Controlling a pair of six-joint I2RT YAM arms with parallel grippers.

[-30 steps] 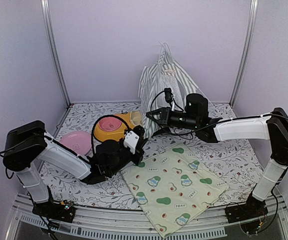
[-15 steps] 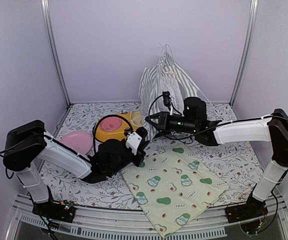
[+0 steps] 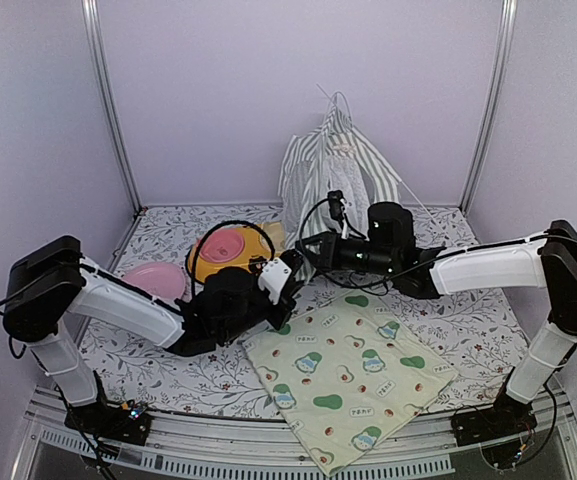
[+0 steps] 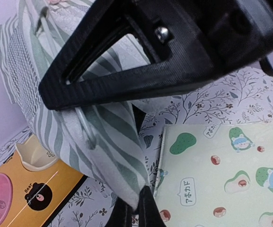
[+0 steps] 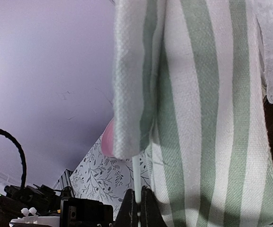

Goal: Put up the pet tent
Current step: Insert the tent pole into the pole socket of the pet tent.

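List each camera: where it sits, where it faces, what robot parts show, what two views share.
Top external: above and behind the bases, looking down at the table; both arms, left gripper and right gripper at the tent.
Left wrist: on the left arm, facing the tent; own fingers shut on its cloth, right gripper above.
Right wrist: on the right arm, facing up the tent; own fingers shut on a pole.
Shared: top and left wrist both show mat and bowl.

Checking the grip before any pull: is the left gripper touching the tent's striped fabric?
Touching. In the left wrist view the left gripper is shut on a lower corner of the pet tent, striped fabric pinched between its fingertips.
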